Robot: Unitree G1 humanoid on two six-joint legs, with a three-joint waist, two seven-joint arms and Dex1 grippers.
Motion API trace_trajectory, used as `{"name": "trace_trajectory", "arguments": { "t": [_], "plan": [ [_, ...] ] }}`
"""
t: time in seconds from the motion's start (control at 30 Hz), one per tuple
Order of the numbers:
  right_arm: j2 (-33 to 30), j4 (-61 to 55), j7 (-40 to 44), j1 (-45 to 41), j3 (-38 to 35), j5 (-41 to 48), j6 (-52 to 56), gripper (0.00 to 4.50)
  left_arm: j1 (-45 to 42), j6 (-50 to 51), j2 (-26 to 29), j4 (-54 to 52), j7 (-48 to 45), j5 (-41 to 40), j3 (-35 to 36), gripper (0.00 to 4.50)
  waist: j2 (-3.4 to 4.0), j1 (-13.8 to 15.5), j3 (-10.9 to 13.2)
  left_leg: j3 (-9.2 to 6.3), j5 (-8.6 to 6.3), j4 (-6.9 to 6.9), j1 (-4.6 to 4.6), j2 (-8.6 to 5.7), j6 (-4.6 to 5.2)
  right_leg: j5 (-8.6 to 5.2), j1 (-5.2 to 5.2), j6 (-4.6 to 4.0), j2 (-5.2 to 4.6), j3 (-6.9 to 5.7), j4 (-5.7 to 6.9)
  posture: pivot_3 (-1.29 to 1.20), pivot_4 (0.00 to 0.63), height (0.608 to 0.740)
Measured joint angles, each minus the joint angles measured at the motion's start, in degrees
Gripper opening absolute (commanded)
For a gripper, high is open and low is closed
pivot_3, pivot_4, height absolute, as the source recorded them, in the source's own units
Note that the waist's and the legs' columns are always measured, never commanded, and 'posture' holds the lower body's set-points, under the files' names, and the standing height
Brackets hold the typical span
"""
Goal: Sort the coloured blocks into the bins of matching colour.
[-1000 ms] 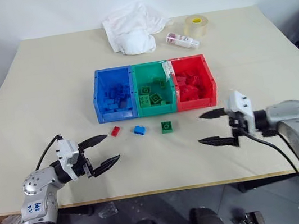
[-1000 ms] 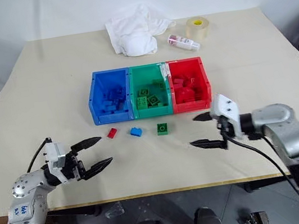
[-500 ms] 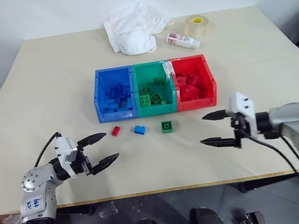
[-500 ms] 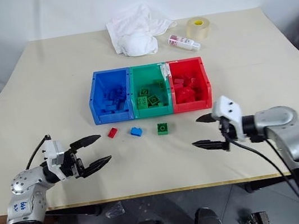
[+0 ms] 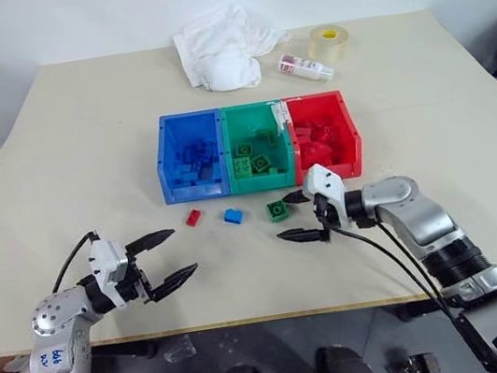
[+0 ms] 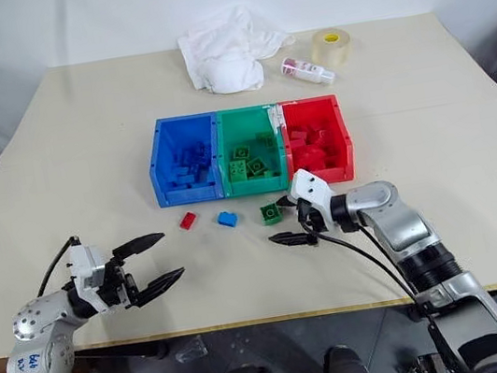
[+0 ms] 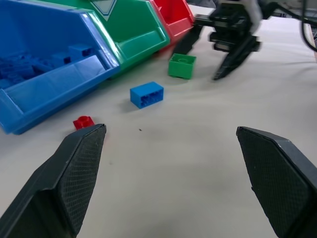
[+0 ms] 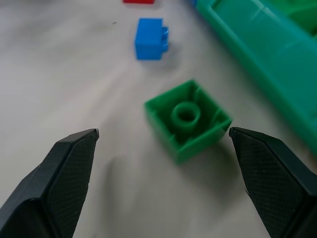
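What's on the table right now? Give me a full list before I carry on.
Bins: three joined in a row, blue, green, red, mid-table, each holding blocks of its own colour.
Red block: one, loose on the table in front of the blue bin.
Blue block: one, loose, beside the red block.
Green block: one, loose, in front of the green bin.
White cloth: one, crumpled, far side of the table.
Tape roll: one, clear, far side.
Small bottle: one, pink label, lying beside the tape roll.
Table: one, beige.
Left gripper: open, near the table's front edge.
Right gripper: open, right beside the green block.
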Motion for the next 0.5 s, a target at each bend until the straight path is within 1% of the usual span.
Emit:
{"name": "trace_trajectory", "arguments": {
  "t": [0.03,0.07,0.1,0.23,0.27,0.43,0.5],
  "plan": [
    [0.7,1.2,-0.2,-0.5,0.0,-0.2,-0.5,4.03,0.3,0.1,0.0,-0.4,0.2,0.0,0.1,4.50,0.00,0.0,0.0,0.00,0.00,0.00,0.00,-0.01,0.00,0.00,0.00,0.00,0.00,0.00,0.00,0.00,0.150,0.740],
    [1.2,1.6,-0.3,-0.7,0.0,-0.4,-0.5,3.80,0.5,0.1,0.0,-0.9,0.4,0.0,0.1,4.50,0.00,0.0,0.0,0.00,0.00,0.00,0.00,-0.01,0.00,0.00,0.01,0.00,0.00,0.00,0.00,0.00,0.150,0.740],
    [1.6,1.9,-0.3,-0.9,0.0,-0.4,-0.5,3.47,0.7,0.1,0.0,-1.5,0.5,0.0,0.1,4.50,0.00,0.0,0.0,-0.01,0.00,0.00,0.00,-0.01,0.00,0.00,0.01,0.00,-0.01,0.00,0.00,0.00,0.150,0.740],
    [2.1,1.2,0.0,-0.8,-0.1,-0.3,-0.4,2.04,1.4,0.5,-0.3,-1.9,1.1,-0.1,0.2,4.50,0.00,-0.2,0.0,-0.01,0.00,0.00,0.00,-0.01,0.00,0.00,0.00,0.00,0.00,0.00,0.00,0.00,0.150,0.740],
    [2.1,0.4,0.2,-0.8,-0.2,-0.1,-0.3,1.94,1.5,0.5,-0.3,-1.9,1.1,-0.1,0.2,4.50,0.00,-0.3,0.0,-0.01,0.00,-0.01,0.00,-0.01,0.00,0.00,0.00,0.00,0.00,0.00,0.00,0.00,0.150,0.740],
    [1.9,-5.4,0.8,-0.5,-1.1,1.7,2.2,1.94,1.6,0.6,-0.3,-2.0,1.2,-0.1,0.2,4.50,0.00,-0.5,0.0,-0.01,0.00,-0.01,0.00,0.00,0.00,0.00,0.00,0.00,0.00,0.00,0.01,0.00,0.150,0.740],
    [3.0,-5.8,-0.8,-3.0,-2.4,2.9,3.9,1.94,1.6,0.7,-0.3,-2.0,1.1,-0.1,0.2,4.50,0.00,-0.9,0.0,0.00,0.00,-0.01,-0.01,0.00,0.00,0.00,-0.02,0.00,0.00,0.01,0.01,0.00,0.150,0.740]
  ]
}}
